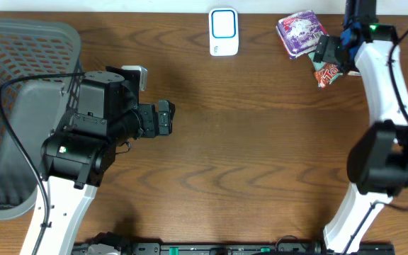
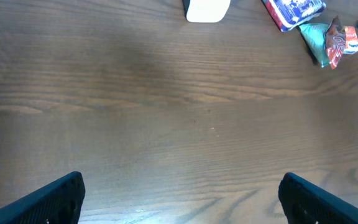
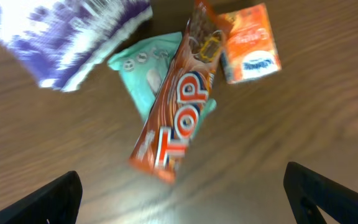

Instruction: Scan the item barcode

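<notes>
Two grippers, both released and holding nothing. The right gripper (image 3: 185, 199) hangs over a cluster of snacks toward the far right of the table (image 1: 261, 156). Its fingers are spread wide to either side of the wrist view, with only wood between them. Just ahead of them lies the bar (image 3: 179, 118), a red-brown wrapper printed TOP, flat and slanted, overlapping a teal packet (image 3: 143, 65). An orange box (image 3: 250, 43) sits just beside the bar's upper end; whether they touch I cannot tell. A purple packet (image 3: 61, 37) lies near the teal one. The wrist view is blurred, so the small print cannot be read.

The scanner (image 1: 223, 32), white with a blue-edged window, rests at the far edge of the table. It is well apart from the bar, with the purple packet between them. The left gripper (image 1: 166, 117) is out over bare wood at mid-left, jaws wide and pointing to the right, well apart from the scanner and the snacks. A grey basket (image 1: 20, 42) stands at the left edge beside the left arm.
</notes>
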{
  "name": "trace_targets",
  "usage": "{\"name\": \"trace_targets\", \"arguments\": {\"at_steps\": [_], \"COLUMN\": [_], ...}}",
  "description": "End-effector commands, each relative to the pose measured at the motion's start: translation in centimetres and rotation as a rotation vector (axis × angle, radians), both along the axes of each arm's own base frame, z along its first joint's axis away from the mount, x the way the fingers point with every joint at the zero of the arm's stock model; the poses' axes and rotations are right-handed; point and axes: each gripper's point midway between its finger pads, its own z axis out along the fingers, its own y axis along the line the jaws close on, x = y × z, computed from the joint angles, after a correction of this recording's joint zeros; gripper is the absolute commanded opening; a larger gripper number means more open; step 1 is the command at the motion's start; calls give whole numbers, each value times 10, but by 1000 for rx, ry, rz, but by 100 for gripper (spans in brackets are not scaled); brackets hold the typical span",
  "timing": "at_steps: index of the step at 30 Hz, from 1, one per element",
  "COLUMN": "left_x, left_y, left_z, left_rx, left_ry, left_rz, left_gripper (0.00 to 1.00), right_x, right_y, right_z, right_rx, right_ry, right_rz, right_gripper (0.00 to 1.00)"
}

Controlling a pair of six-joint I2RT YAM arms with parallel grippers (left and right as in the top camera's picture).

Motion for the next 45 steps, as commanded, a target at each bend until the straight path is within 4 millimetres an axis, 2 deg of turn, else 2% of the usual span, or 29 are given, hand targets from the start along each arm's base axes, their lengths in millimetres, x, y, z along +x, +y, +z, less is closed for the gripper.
{"name": "trace_targets", "arguments": {"at_steps": [1, 2, 5, 7, 10, 15, 23, 29, 33, 35, 40, 45], "left_x": [2, 2, 2, 2, 2, 2, 2, 2, 2, 2, 2, 2], "left_y": [2, 2, 2, 2, 2, 2, 2, 2, 2, 2, 2, 2], "left_z": [7, 7, 7, 7, 7, 7, 7, 7, 7, 7, 7, 7], "left_rx": [-3, -3, -3, -3, -3, -3, -3, -3, -3, -3, -3, -3], "left_ry": [-16, -16, -16, -16, -16, -16, -16, -16, -16, -16, -16, -16], "left_rz": [16, 16, 16, 16, 16, 16, 16, 16, 16, 16, 16, 16], "left_gripper": [99, 99, 99, 99, 99, 99, 99, 99, 99, 99, 99, 99], "right_x": [-28, -43, -76, -102, -132, -178, -273, -345, -384, -398, -420, -428], "right_y": [13, 21, 39, 57, 81, 117, 136, 109, 94, 94, 95, 108], "right_z": [99, 121, 156, 173, 179, 164, 140, 115, 102, 97, 86, 85], "right_rx": [41, 58, 81, 85, 95, 123, 231, 218, 204, 230, 262, 334], "right_ry": [-184, -211, -248, -255, -257, -285, -355, -285, -224, -203, -129, -96], "right_rz": [-35, -31, -11, 32, 99, 187, 297, 300, 296, 304, 324, 364], "right_gripper": [99, 99, 99, 99, 99, 99, 99, 99, 99, 99, 99, 99]}}
